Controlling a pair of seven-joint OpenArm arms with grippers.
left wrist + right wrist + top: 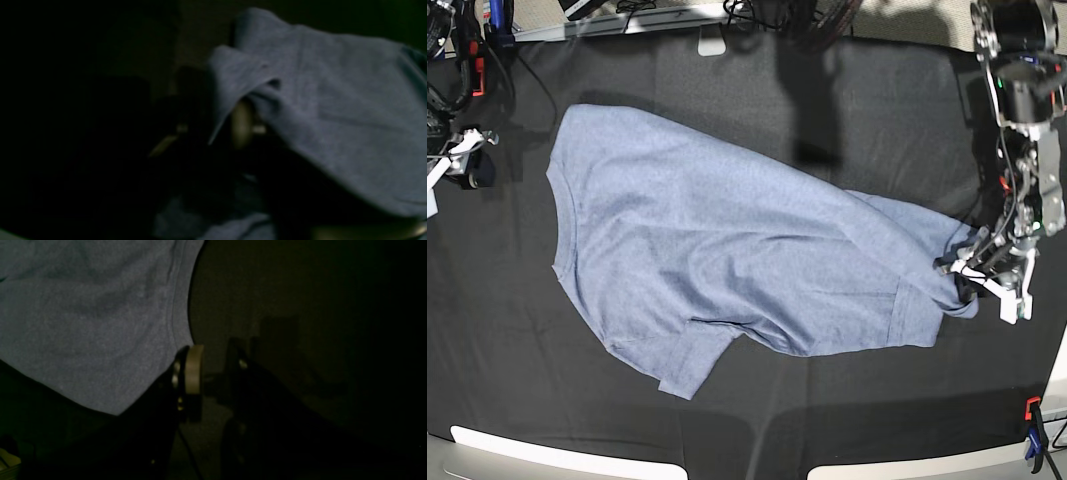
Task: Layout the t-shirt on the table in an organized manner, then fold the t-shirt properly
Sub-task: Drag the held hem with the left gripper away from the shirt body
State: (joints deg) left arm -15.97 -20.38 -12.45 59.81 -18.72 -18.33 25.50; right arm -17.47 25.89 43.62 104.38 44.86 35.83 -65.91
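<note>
Left wrist view: dim and blurred. The t-shirt (333, 110) fills the right half of the frame, blue-grey, with a folded edge draped over the left gripper (213, 130). One pale finger pad (242, 123) shows under the fold, cloth lying over and against it; the other finger is a dark shape to the left with only a pale glint. Cannot tell whether the jaws are pinching the fabric or standing apart beneath it. More shirt cloth shows at the bottom centre.

Right wrist view: also dark. Shirt occupies the upper left, its hemmed edge curving down toward frame centre. Right gripper (215, 366) in the centre: a tan pad (194, 370) on one finger sits just at the hem's lowest point, the other finger a dark shape to its right. A gap is visible between the two, with only the table (267, 290) behind it; jaws apart, nothing between them.

Base view: shirt spread, rumpled, across the middle of the black table (827, 420), running from the upper left down to the right edge. One sleeve points to the lower left. The right-hand end of the shirt is bunched at the left gripper (967, 270), at mid-right of the frame. Right gripper (467, 150) at the far left edge, just beside the shirt's upper-left corner. An orange and blue clamp (1033, 440) sits at the lower right.
</note>
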